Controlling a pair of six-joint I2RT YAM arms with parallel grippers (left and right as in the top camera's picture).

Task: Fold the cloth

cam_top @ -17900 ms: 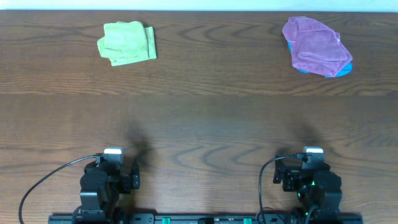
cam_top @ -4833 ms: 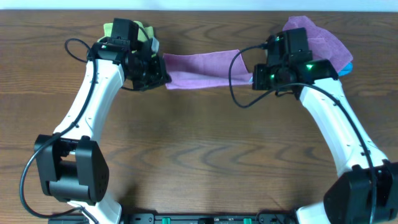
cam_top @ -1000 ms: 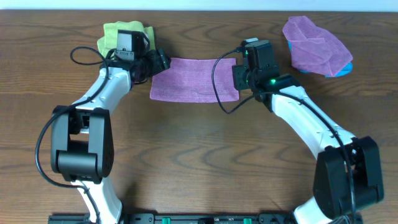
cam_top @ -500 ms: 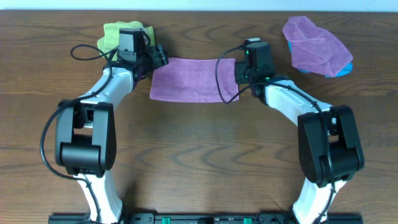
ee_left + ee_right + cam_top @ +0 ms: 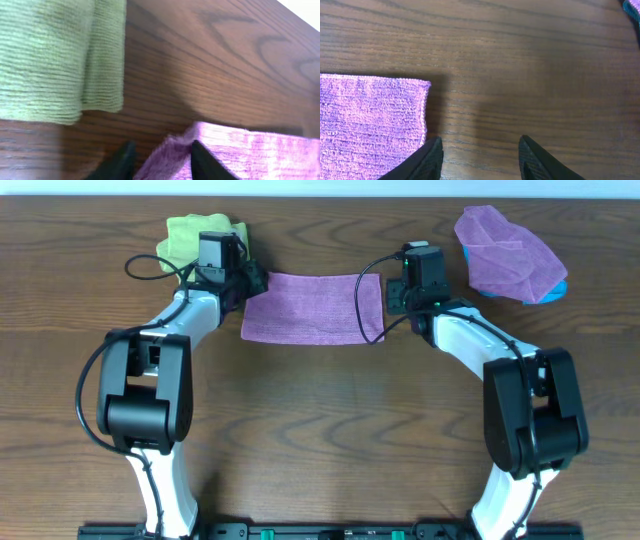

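The purple cloth (image 5: 312, 307) lies spread flat on the table between both arms. My left gripper (image 5: 250, 281) is at its far left corner. In the left wrist view that corner (image 5: 170, 150) is bunched up between the two fingers, and the left gripper (image 5: 161, 162) is closing on it. My right gripper (image 5: 392, 292) sits just off the cloth's far right corner. In the right wrist view the right gripper (image 5: 479, 160) is open over bare wood, its left finger beside the cloth edge (image 5: 422, 115), with nothing between the fingers.
A folded green cloth (image 5: 190, 240) lies at the back left, close to the left gripper and also in the left wrist view (image 5: 55, 55). A pile of purple cloths (image 5: 508, 252) over a blue one sits at the back right.
The left gripper's fingers have closed in on the cloth's far left corner, bunching it up. The right gripper has shifted slightly right, off the cloth's edge.
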